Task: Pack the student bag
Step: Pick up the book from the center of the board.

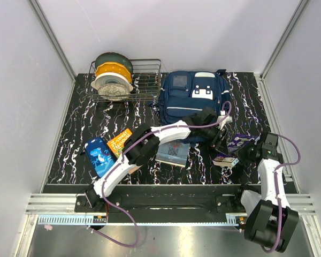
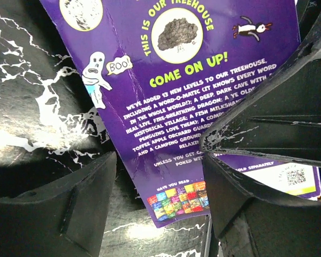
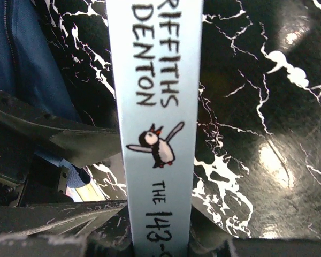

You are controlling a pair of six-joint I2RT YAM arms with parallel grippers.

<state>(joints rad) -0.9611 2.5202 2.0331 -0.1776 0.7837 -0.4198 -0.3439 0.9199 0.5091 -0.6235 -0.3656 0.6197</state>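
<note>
The student bag (image 1: 192,99), a navy backpack with white patches, lies at the back middle of the table; its blue fabric (image 3: 21,53) also shows in the right wrist view. In front of it on the right a purple book (image 1: 234,145) is tilted up. My right gripper (image 1: 242,154) is shut on the book's pale blue spine (image 3: 158,107), one finger (image 3: 96,225) on each side. My left gripper (image 1: 219,134) hangs open over the book's purple back cover (image 2: 187,96), whose lower corner lies between the spread fingers (image 2: 53,209).
A second book (image 1: 173,152) lies under the left arm. A blue pencil case (image 1: 99,156) and an orange card (image 1: 119,142) lie at the front left. A wire rack (image 1: 144,80) with plates and bowls stands at the back left.
</note>
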